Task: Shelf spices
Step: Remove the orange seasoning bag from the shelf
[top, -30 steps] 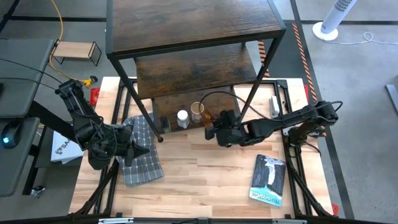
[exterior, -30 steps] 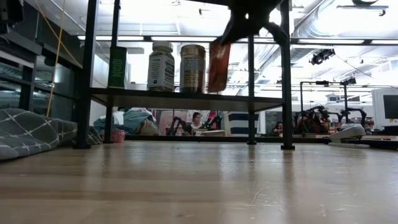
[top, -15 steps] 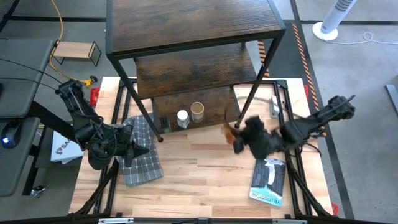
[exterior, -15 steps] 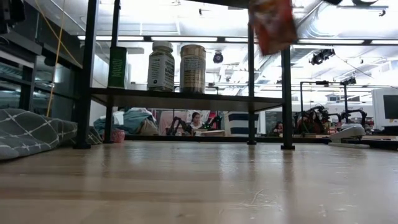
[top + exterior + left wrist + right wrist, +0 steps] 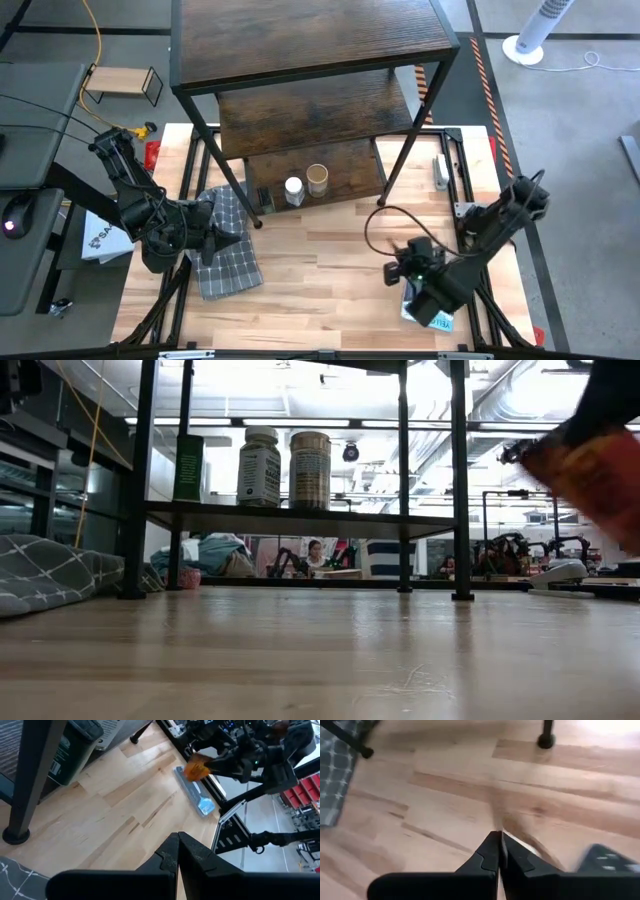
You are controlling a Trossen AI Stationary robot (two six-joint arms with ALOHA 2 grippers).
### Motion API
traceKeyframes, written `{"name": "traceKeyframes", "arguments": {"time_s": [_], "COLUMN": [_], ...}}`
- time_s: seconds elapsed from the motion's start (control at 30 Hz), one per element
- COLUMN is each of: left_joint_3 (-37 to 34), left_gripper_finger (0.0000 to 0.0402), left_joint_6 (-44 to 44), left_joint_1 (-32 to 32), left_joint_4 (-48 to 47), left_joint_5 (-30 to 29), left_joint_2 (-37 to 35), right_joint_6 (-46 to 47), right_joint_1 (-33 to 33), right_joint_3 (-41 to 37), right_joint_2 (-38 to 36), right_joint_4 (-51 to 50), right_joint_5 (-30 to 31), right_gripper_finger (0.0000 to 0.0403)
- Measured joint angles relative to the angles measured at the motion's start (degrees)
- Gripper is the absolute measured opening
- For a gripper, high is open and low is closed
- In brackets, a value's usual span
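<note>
Right gripper [image 5: 400, 272] is over the tabletop's [image 5: 320, 270] near-right corner, above the blue-and-white book [image 5: 192, 794], fingers pinched together on an orange-red packet [image 5: 590, 475]. The pinch looks to be on one thin edge only, and its wrist view is smeared, so exact bite can't be told. The packet is thus well apart from the shelf [image 5: 310, 40], which stands at the far edge w/ its legs on the wood. On its lowest board sit a white-capped jar [image 5: 294, 189] and a tan canister [image 5: 317, 179] side by side, plus a dark green container [image 5: 188, 467] nearer the left post. Left gripper [image 5: 215, 240] waits w/ fingers closed on nothing, over the checked cloth [image 5: 228, 255] by the near-left edge. Risks, as I judge them: the limp packet could slip or swing out of the thin pinch mid-air and drop onto the book or off the near edge; coming in low btwn the front posts, arm or packet could clip a post or knock jar/canister over, since free board space is beside them; a floppy packet prob. won't stand unaided. Surface: pale wood planks, smooth, lightly glossy in low view. Room: grey floor, white fan [image 5: 535, 35] far right, small light-wood stand [image 5: 122, 82] far left, bright workshop beyond w/ a person seated far off.
</note>
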Motion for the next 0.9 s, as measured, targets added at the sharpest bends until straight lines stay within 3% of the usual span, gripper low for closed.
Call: {"name": "traceKeyframes", "arguments": {"time_s": [0.23,0.6,0.9], "left_joint_3": [0.0,0.0,0.0], "left_gripper_finger": [0.0005,0.0005,0.0005], "left_joint_6": [-2.9,-5.2,-8.0], "left_joint_1": [0.0,0.0,0.0], "left_joint_4": [0.0,-0.1,0.0], "left_joint_5": [0.0,0.2,0.7], "left_joint_2": [0.0,0.0,0.0], "right_joint_6": [-0.7,-5.0,-10.4], "right_joint_1": [-0.9,-0.9,-1.3], "right_joint_3": [0.0,0.0,0.0], "right_joint_2": [2.0,2.9,3.2], "right_joint_4": [2.4,-1.0,-0.2], "right_joint_5": [6.7,11.0,10.4], "right_gripper_finger": [0.0000,0.0000,0.0033]}}
